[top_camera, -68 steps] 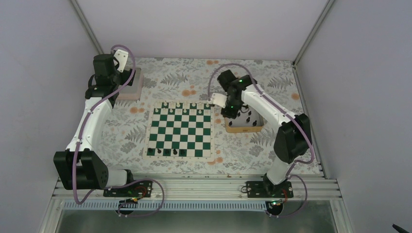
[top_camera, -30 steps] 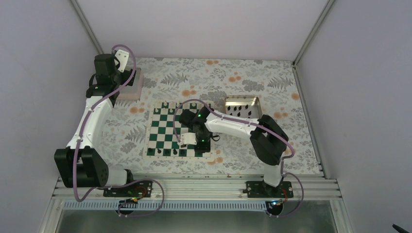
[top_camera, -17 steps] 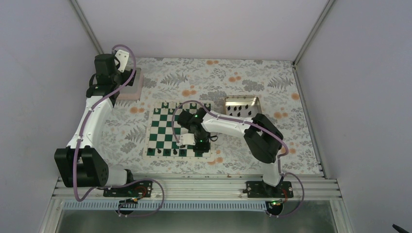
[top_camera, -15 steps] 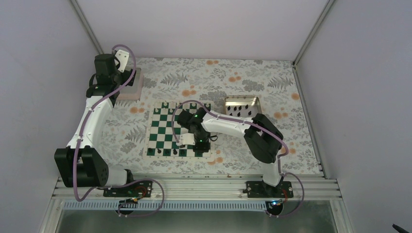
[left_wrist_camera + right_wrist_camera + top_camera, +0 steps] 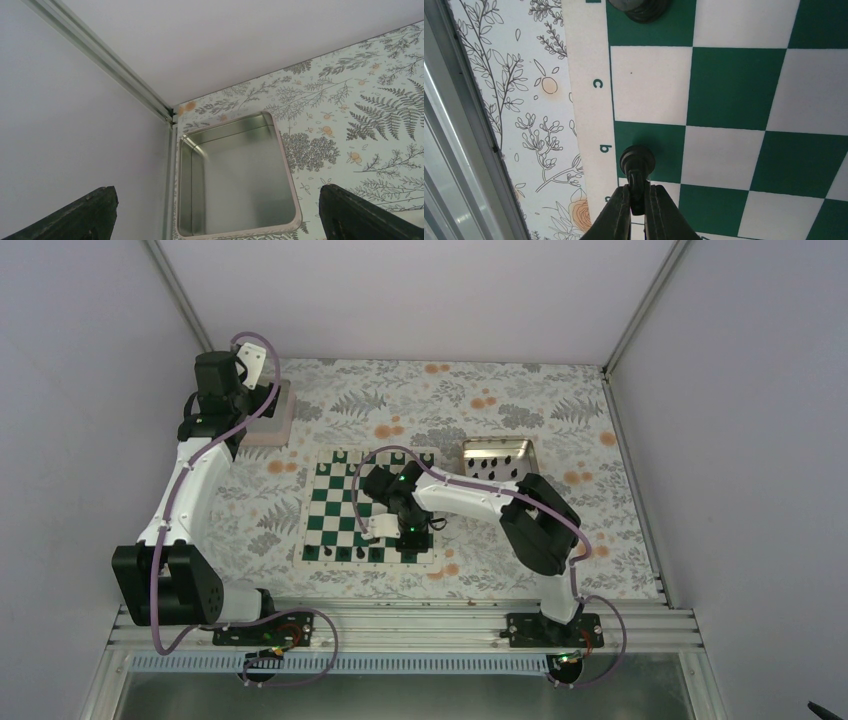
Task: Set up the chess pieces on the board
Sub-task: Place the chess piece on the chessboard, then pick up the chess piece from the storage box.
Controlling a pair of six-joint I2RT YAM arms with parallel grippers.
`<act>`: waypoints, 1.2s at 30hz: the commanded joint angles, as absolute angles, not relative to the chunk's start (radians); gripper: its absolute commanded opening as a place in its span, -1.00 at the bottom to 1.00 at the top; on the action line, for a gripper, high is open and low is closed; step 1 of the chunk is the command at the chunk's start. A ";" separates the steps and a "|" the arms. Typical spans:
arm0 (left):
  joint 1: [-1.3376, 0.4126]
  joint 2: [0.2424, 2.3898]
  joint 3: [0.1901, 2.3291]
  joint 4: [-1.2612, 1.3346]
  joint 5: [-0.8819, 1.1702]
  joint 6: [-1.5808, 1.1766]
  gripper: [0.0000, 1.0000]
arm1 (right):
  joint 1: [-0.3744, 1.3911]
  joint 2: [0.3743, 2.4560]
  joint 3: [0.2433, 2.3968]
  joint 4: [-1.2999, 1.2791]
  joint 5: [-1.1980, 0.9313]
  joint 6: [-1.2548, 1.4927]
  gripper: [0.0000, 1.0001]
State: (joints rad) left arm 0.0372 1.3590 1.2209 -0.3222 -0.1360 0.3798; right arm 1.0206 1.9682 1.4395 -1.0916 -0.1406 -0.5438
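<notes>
The fern-printed table cloth (image 5: pixel 400 405) is carrying the flat square chess mat of dark green and white squares with a cream border (image 5: pixel 335 505), and the white right arm (image 5: pixel 470 502) is reaching across it toward the near rank. The gold-rimmed metal tray (image 5: pixel 498 442) is lying just beyond the mat's far right corner. The pale pinkish square tray (image 5: pixel 287 170) is sitting under the left gripper (image 5: pixel 216 210), whose jaws are gaping wide on nothing. The right gripper (image 5: pixel 634 202) is clenching a tiny black chess piece (image 5: pixel 637 161) by its stem.

With so narrow a pinch, the piece is probably risking a tilt as the jaws part, then toppling or rolling onto the cream border. It is also sitting toward the border side of its square, so letting go here may be leaving it off-centre.

Its round end is projecting past the fingertips over the green edge square beside the letter b. Whether it is touching the mat I cannot tell. Another black piece (image 5: pixel 640 7) is standing two squares along, clear of the fingers.
</notes>
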 commanded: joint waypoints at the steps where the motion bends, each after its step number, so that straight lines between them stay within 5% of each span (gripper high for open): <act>1: 0.041 1.351 1.209 -0.297 -0.139 0.384 1.00 | 1.028 1.978 1.456 -1.087 -0.136 -0.536 -0.83; 9: 0.041 1.355 1.214 -0.298 -0.140 0.383 1.00 | 1.028 1.969 1.461 -1.104 -0.139 -0.538 -0.39; 17: 0.041 1.358 1.218 -0.295 -0.144 0.385 1.00 | 0.990 1.885 1.501 -1.144 -0.145 -0.537 -0.33; 27: 0.043 1.362 1.239 -0.293 -0.144 0.385 1.00 | 0.584 1.631 1.475 -1.146 -0.079 -0.561 -0.31; 36: 0.043 1.378 1.249 -0.288 -0.139 0.379 1.00 | 0.244 1.611 1.407 -1.094 -0.036 -0.606 -0.37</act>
State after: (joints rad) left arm 0.0372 1.3678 1.2198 -0.3088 -0.1398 0.3813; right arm 0.3241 1.6089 1.4349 -1.1145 -0.0608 -0.5682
